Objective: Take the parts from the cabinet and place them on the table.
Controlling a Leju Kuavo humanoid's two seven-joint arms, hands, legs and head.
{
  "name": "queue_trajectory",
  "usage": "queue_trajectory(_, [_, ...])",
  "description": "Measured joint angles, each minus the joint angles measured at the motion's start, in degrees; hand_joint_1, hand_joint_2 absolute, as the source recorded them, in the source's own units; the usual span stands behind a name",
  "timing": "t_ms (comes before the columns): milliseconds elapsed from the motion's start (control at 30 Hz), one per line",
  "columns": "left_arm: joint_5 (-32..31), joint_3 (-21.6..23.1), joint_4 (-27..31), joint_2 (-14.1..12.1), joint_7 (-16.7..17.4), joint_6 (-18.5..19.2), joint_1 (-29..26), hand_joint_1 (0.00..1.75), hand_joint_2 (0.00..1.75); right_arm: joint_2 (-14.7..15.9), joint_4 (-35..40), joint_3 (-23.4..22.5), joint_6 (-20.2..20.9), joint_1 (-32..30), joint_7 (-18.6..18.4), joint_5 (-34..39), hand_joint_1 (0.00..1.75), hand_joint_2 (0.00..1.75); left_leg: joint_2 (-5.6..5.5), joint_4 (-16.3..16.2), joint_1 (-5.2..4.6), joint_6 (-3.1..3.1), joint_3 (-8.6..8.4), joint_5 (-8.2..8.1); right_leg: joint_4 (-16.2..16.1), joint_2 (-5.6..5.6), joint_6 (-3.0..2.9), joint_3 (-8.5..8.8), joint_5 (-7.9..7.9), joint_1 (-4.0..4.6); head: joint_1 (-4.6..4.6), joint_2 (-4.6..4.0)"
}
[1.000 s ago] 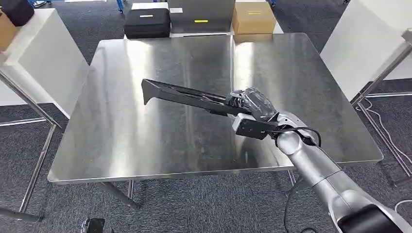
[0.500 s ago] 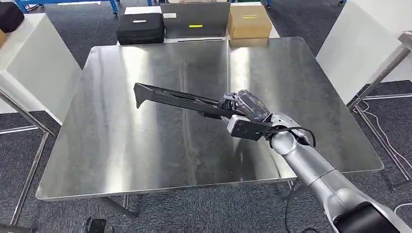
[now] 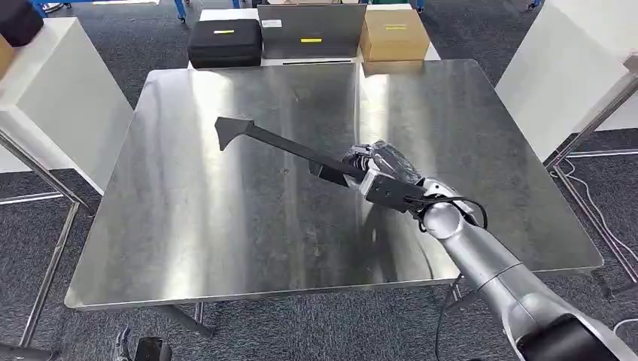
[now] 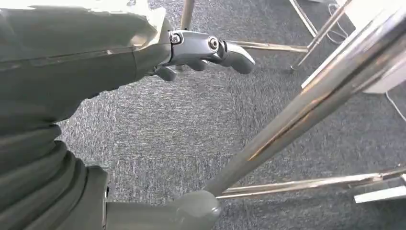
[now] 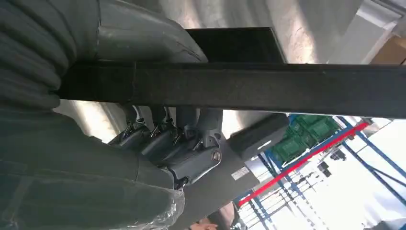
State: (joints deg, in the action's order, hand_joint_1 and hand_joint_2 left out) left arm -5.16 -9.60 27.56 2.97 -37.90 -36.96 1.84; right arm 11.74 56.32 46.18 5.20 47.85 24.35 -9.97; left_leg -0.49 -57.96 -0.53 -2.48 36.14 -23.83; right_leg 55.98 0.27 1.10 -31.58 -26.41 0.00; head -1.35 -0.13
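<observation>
Over the steel table (image 3: pixel 188 226), the right hand (image 3: pixel 380 169) holds a long black part (image 3: pixel 282 147), fingers (image 5: pixel 191 143) clamped around the bar near its blocky end. The part extends from the hand toward the table's far left area, its flared tip above bare steel, well inside every edge. Whether the part touches the surface cannot be told. Bare steel surrounds the part on all sides. Beyond the far edge sit a black case (image 3: pixel 224 41) and a cardboard box (image 3: pixel 393 34). The left hand (image 4: pixel 201 50) hangs beside a table leg (image 4: pixel 306 100) above the carpet, fingers apart, holding nothing.
</observation>
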Motion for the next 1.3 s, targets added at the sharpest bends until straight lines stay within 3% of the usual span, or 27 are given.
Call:
queue_trajectory(67, [0.4,-0.5,0.5,0.2,0.0,0.0,-0.1,0.0,1.75,-0.1,-0.9,-0.1,0.0,0.7,-0.4,0.2,1.47,1.75,0.0,0.0,0.02,-0.01,0.0,0.01,0.0,-0.02,0.01,-0.01,0.01,-0.01,0.0,0.0])
queue_trajectory(100, [0.6,-0.5,0.7,0.2,0.0,0.0,-0.3,0.0,1.75,-0.1,-1.5,-0.1,-0.1,1.2,-0.6,0.2,0.0,1.75,0.0,0.0,0.05,-0.02,-0.01,0.02,0.0,-0.03,0.01,-0.02,0.01,-0.02,0.0,0.0])
queue_trajectory(233, [1.7,-1.2,1.2,0.4,0.0,0.2,-0.7,0.0,1.75,0.0,-3.8,-0.5,-1.1,2.7,-0.9,0.5,0.0,1.75,0.02,0.0,0.09,-0.04,-0.03,0.03,0.0,-0.04,0.02,-0.02,0.02,-0.01,0.0,0.0])
queue_trajectory(267, [1.8,-1.4,1.2,0.4,0.0,0.3,-0.8,0.0,0.0,0.0,-4.3,-0.6,-1.4,2.9,-0.9,0.5,0.0,1.75,0.03,0.0,0.12,-0.04,-0.04,0.03,0.0,-0.03,0.02,-0.03,0.02,-0.01,-0.02,0.0])
queue_trajectory(433, [2.1,-1.4,1.2,0.3,0.0,0.7,-0.9,0.0,0.0,0.5,-6.5,-0.9,-2.3,3.7,-0.8,0.9,0.0,1.75,0.02,0.0,0.17,-0.03,-0.04,0.03,0.0,-0.07,0.01,-0.02,0.01,-0.01,-0.02,0.0])
queue_trajectory(467, [2.2,-1.4,1.2,0.3,0.0,0.7,-0.9,0.0,0.0,0.5,-6.8,-1.0,-2.4,3.8,-0.8,1.0,0.0,0.0,0.02,0.0,0.18,-0.03,-0.04,0.03,0.0,-0.07,0.01,-0.02,0.01,0.0,-0.02,0.0])
queue_trajectory(933, [3.5,-1.4,0.1,0.3,0.0,0.9,-0.9,0.0,0.0,2.0,-9.1,-3.5,-1.0,4.1,-3.5,4.3,0.0,0.0,0.02,0.0,0.18,-0.03,-0.04,0.03,0.0,-0.07,0.01,-0.03,0.01,0.0,-0.02,0.0])
queue_trajectory(1067, [4.4,-1.4,0.1,0.3,0.0,0.9,-1.0,0.0,0.0,3.3,-9.2,-3.5,-3.8,5.2,-5.4,1.4,0.0,0.0,0.0,0.0,0.18,-0.03,-0.04,0.03,0.0,-0.09,0.01,-0.03,0.01,0.0,0.0,0.0])
queue_trajectory(1100, [4.5,-1.4,0.1,0.3,0.0,0.9,-1.0,0.0,0.0,3.7,-9.2,-3.5,-5.2,5.6,-5.8,0.4,0.0,1.75,-0.01,0.0,0.17,-0.03,-0.04,0.03,0.0,-0.1,0.01,-0.03,0.01,0.0,-0.02,0.0])
queue_trajectory(1200, [5.3,-1.4,-0.1,0.3,0.0,0.9,-1.1,0.0,0.0,6.6,-9.6,-3.7,-11.5,7.6,-8.2,-3.5,0.0,1.75,-0.08,0.0,0.12,-0.04,-0.01,0.03,0.0,-0.18,0.01,-0.03,0.01,-0.01,-0.02,0.0])
queue_trajectory(1300, [5.2,-1.5,-0.2,0.4,0.0,0.8,-1.3,0.0,0.0,11.1,-11.6,-3.8,-22.1,10.5,-11.3,-12.4,0.0,1.75,-0.16,-0.1,0.11,-0.05,-0.01,0.03,0.0,-0.28,0.02,-0.09,0.01,-0.04,-0.04,0.0])
